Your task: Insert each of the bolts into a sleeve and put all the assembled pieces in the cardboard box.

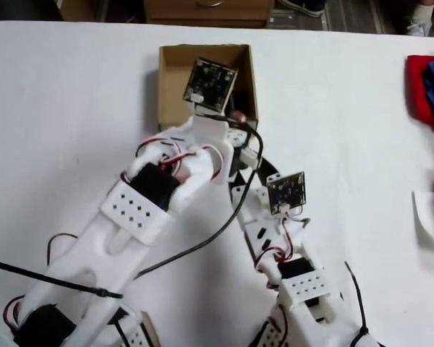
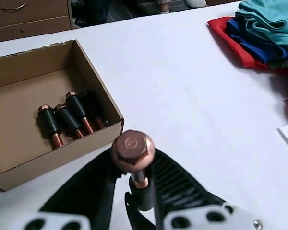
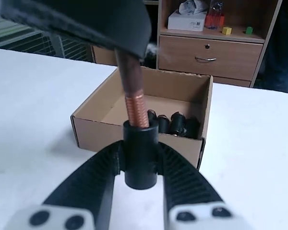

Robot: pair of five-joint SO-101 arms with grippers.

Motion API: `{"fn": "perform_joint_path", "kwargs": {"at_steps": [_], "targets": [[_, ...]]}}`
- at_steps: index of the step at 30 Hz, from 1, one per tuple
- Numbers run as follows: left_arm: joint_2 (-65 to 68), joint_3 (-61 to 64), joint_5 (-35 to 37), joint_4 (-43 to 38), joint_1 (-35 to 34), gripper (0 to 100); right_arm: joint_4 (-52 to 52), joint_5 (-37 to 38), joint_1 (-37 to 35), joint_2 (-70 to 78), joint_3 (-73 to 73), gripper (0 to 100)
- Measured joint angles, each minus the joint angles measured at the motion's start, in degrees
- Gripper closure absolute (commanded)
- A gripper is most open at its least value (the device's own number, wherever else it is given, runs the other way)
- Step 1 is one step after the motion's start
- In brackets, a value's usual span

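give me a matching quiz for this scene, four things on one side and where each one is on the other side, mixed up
Things
1. bolt
2. sleeve
3. assembled pieces
4. folded cloths

Places
A. inside the cardboard box
B. gripped by the right end effector
C. on the table, well away from the box
D. gripped by the left end effector, threaded tip at the sleeve's mouth

Pairs: 1-D, 2-B, 3-A, 4-C
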Motion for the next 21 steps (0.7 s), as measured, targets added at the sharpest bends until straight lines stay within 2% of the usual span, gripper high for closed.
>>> {"fn": "perform_joint_path", "kwargs": {"at_steps": [5, 21], "targets": [[0.2, 2.5, 0.0, -3.5, 0.1, 86, -0.1, 0.1, 0.0, -0.1, 0.0, 97.8], [0.2, 2.9, 0.0, -3.1, 0.0, 87, -0.1, 0.0, 0.5, -0.1, -0.1, 97.8]]}}
